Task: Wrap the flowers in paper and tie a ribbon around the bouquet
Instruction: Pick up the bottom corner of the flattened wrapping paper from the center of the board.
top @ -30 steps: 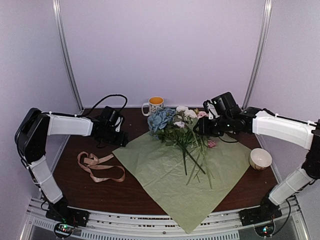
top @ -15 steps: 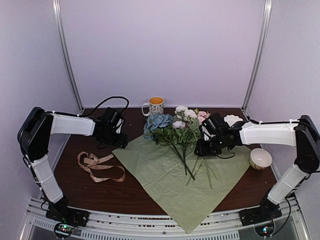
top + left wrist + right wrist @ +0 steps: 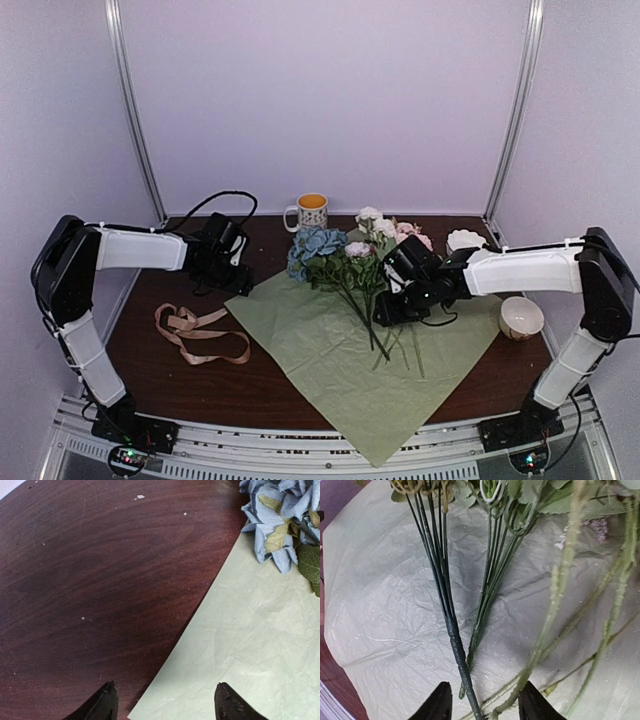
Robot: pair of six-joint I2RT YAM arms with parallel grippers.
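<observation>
The flowers [image 3: 345,252], a bunch with blue, white and pink heads, lie on the sage-green paper [image 3: 330,350] with their stems [image 3: 378,325] pointing toward me. My right gripper [image 3: 381,311] is low over the stems. In the right wrist view it [image 3: 485,705] is open, with a dark stem [image 3: 451,625] and a pale stem [image 3: 550,615] running between its fingers. My left gripper [image 3: 244,284] is open at the paper's left corner. In the left wrist view it [image 3: 167,702] straddles the paper's edge [image 3: 200,615]. A peach ribbon [image 3: 195,335] lies loose to the left.
A mug [image 3: 312,211] stands at the back behind the blue flower head [image 3: 280,525]. A white bowl [image 3: 521,318] sits on the right of the dark wood table [image 3: 170,375], with another white dish [image 3: 465,240] further back. The paper's near corner overhangs the table's front edge.
My right gripper has come down and leftward from above the flower heads to the stems. The bunch has shifted a little to the left. The left arm has stayed put.
</observation>
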